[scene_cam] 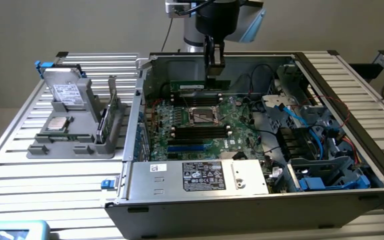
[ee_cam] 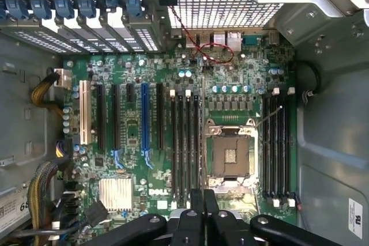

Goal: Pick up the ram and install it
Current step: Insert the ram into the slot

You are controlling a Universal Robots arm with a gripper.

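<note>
Nearest me in the exterior view is the slatted table (scene_cam: 18,170) and the front wall of the open computer case (scene_cam: 245,210), with the labelled power supply (scene_cam: 205,176) just behind it. Past that lies the motherboard (scene_cam: 235,142): first a bank of black memory slots (scene_cam: 199,131), then the bare CPU socket (scene_cam: 204,116). Beyond the socket, above the far part of the board, hangs the ram (scene_cam: 199,86). It is a green stick with a white label, on edge, and its long axis runs between the exterior view's left and right, parallel to the slots. It sits directly under the end effector (scene_cam: 215,74), whose fingers are drawn together on the stick's upper edge towards its right end, so I judge it is gripped and off the board. The arm (scene_cam: 219,17) comes straight down from above with the tool vertical. In the wrist view the end effector (ee_cam: 203,200) looks down on the board, fingers (ee_cam: 196,200) nearly meeting. Their seam lines up with the long black slots (ee_cam: 185,142) just beside the socket (ee_cam: 230,154).
</note>
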